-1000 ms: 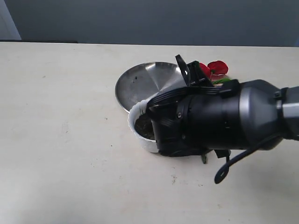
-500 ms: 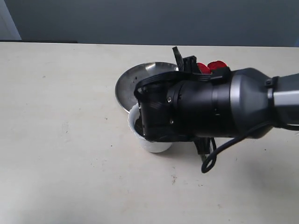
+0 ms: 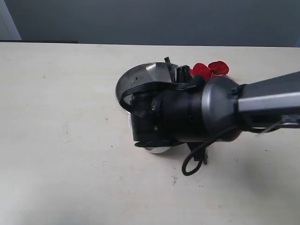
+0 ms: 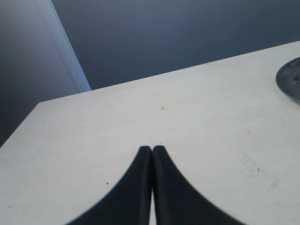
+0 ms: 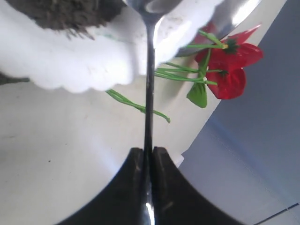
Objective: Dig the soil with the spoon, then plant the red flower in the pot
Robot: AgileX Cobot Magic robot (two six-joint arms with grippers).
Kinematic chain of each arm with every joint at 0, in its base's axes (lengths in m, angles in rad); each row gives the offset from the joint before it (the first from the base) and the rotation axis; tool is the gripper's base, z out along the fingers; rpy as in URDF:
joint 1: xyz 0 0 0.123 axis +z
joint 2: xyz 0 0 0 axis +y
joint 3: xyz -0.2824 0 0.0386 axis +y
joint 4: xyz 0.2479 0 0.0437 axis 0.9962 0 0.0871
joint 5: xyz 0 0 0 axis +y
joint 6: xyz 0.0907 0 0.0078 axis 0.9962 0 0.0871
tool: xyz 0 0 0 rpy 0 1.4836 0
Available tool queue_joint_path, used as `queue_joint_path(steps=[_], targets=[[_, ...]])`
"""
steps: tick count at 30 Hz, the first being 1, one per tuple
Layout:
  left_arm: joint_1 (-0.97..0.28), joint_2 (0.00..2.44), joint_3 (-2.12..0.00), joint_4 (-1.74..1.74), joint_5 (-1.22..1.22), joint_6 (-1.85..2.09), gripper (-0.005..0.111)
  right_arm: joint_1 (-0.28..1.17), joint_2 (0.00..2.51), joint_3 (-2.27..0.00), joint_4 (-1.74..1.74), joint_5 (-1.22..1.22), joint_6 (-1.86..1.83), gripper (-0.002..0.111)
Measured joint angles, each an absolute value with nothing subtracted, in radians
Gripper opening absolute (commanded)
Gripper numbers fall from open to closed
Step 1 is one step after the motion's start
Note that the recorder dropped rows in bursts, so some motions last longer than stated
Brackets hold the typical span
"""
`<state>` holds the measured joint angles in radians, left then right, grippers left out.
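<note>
Left claw [image 4: 152, 149]: clenched, the two black fingers pressed flat together with nothing between them. It hangs over a bare stretch of the pale table [image 4: 211, 117], on the left side. The rim of the steel plate [image 4: 290, 82] just shows at the side of that wrist view.

Middle of table, toward the far edge: round steel plate [image 3: 140, 82], lying flat, shiny, with a few dark specks on it. The white pot [image 3: 158, 150] stands upright against the plate's near side. From outside only a sliver of it shows, because the right arm [image 3: 187, 115] reaches in from the right edge and covers it from above.

Right claw [image 5: 149, 151]: clamped on the thin handle of the spoon [image 5: 149, 93]. The handle runs straight out from the fingertips across the scalloped rim of the pot [image 5: 70, 61]. The spoon's bowl sits over the rim at the pot's mouth; whether it touches the soil [image 5: 61, 14] cannot be told. The soil is dark and crumbly, inside the pot.

Red flower [image 3: 208, 69]: on the table just right of the plate, near the far edge, outside the pot. In the right wrist view its red petals [image 5: 232, 65] lie beside the pot, and the green stems run toward the pot's base.
</note>
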<state>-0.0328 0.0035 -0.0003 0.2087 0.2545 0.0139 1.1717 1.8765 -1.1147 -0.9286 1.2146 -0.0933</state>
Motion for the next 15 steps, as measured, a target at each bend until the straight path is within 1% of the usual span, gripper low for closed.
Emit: queue_joint_path(steps=[6, 15], targets=[[-0.033, 0.004, 0.000, 0.209, 0.255, 0.014, 0.000, 1.172, 1.908, -1.115, -0.928, 1.217, -0.059, -0.001], [-0.033, 0.004, 0.000, 0.209, 0.255, 0.014, 0.000, 1.172, 1.805, -1.118, -0.849, 1.215, -0.016, -0.001]])
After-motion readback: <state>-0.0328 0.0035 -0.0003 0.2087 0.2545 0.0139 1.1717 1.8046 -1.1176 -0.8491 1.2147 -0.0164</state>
